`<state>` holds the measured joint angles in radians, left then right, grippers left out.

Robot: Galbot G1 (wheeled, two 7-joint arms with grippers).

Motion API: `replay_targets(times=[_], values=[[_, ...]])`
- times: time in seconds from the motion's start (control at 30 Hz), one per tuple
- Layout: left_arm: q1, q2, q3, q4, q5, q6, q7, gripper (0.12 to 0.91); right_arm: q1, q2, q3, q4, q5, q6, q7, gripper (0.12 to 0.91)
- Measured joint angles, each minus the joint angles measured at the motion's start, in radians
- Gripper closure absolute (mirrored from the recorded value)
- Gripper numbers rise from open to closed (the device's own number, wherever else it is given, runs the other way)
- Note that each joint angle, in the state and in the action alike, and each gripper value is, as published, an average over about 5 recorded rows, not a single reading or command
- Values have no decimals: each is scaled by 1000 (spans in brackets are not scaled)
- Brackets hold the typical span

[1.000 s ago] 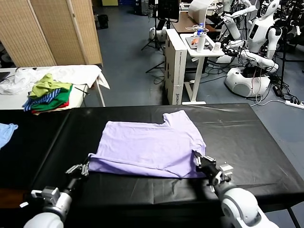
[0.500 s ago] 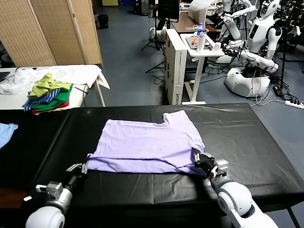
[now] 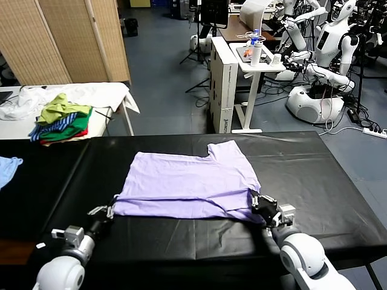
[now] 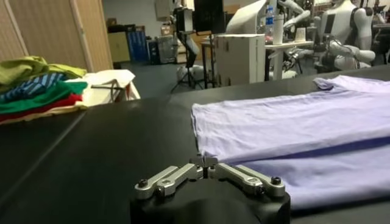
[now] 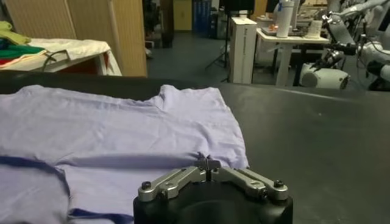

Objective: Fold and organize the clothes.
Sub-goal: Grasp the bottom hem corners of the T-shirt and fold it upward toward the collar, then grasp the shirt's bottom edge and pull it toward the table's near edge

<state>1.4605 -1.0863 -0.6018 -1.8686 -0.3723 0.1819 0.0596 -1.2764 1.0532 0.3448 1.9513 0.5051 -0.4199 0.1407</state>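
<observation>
lying flat across the middle of a long black table (image 3: 314, 175), a pale lavender short-sleeved t-shirt of thin soft fabric (image 3: 187, 178) has its near hem folded up onto itself, making a doubled band along the edge nearest the robot. the left gripper (image 3: 107, 211) is pinched shut on the near left corner of that fold, and the right gripper (image 3: 260, 205) is pinched shut on the near right corner; both sit a little above the table surface. in the left wrist view the closed fingers (image 4: 206, 162) meet right at the cloth's corner, and the right wrist view shows the same at the other corner (image 5: 208, 163). bare black tabletop runs wide on both sides of the shirt and beyond its collar. a light blue garment (image 3: 7, 167) lies at the far left edge. behind, a white side table (image 3: 112, 93) carries a pile of green, striped and red clothes (image 3: 60, 119). farther back are a woven folding screen (image 3: 66, 36), a white cabinet (image 3: 225, 75), and other white robots (image 3: 326, 54) on a grey-blue floor.
</observation>
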Motion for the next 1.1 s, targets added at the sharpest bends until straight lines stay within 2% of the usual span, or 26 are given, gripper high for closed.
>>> replay_targets(times=[0.07, 0.13, 0.2, 0.33, 0.4, 0.5, 0.6, 0.73, 0.93, 1.0, 1.1], values=[[-2, -2, 2, -1, 0, 3, -1, 884, -6, 0, 7, 7, 1, -4, -8, 780], [-1, -5, 3, -5, 1, 6, -2, 880, -15, -3, 15, 16, 3, -12, -20, 660], [4, -8, 1, -14, 3, 11, -4, 840, -28, -9, 26, 30, 5, -19, -32, 527], [25, -16, -14, -38, 7, 25, -8, 631, -76, -24, 58, 74, 6, -26, -47, 300], [39, -18, -22, -50, 10, 29, -10, 498, -109, -32, 75, 101, 0, -28, -53, 207], [62, -20, -34, -64, 13, 33, -11, 308, -162, -44, 97, 133, -15, -29, -61, 131], [85, -24, -43, -72, 14, 33, -11, 170, -209, -50, 110, 148, -31, -26, -69, 122], [103, -31, -47, -75, 15, 31, -10, 127, -258, -47, 114, 158, -46, -22, -75, 178], [114, -34, -46, -75, 15, 31, -6, 124, -293, -42, 110, 163, -57, -21, -76, 376], [116, -35, -45, -75, 14, 31, -5, 129, -299, -42, 110, 163, -59, -20, -76, 472], [119, -34, -44, -74, 14, 31, -2, 204, -307, -41, 110, 163, -61, -18, -76, 642]])
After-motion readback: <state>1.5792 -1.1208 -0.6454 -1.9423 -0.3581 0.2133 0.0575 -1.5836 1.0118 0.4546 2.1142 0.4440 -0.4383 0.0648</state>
